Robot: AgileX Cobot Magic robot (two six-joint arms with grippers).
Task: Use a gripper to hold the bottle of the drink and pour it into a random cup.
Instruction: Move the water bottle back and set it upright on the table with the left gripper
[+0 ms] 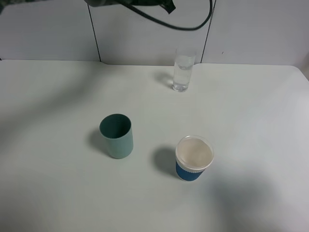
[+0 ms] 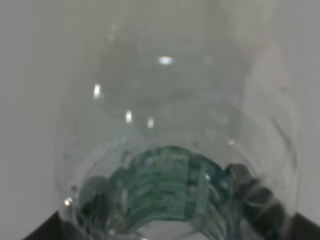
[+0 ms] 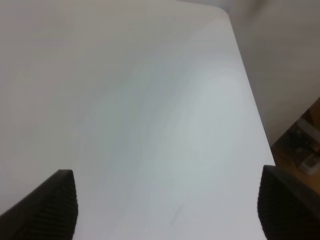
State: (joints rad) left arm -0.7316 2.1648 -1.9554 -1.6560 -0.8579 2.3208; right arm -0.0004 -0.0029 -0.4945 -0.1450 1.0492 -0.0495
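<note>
1. Left end effector (image 2: 170, 232): the dark fingers (image 2: 47, 231) show only at the corners of the left wrist view. They are clamped on the small clear plastic bottle with a dark green label (image 2: 167, 192). The bottle fills that view.
2. Teal-green plastic cup (image 1: 116, 136): stands upright, left of centre on the white table (image 1: 53, 193).
3. Tall straight-sided clear glass tumbler (image 1: 183, 70): stands upright near the table's far edge, well apart from both cups. It holds clear liquid.
4. White paper cup with a blue sleeve (image 1: 193, 158): stands upright near the teal-green plastic cup, to its right, not touching it.
5. Right end effector (image 3: 170, 205): the black ribbed fingers (image 3: 59, 204) are set wide apart over bare table surface, near a rounded table corner.
</note>
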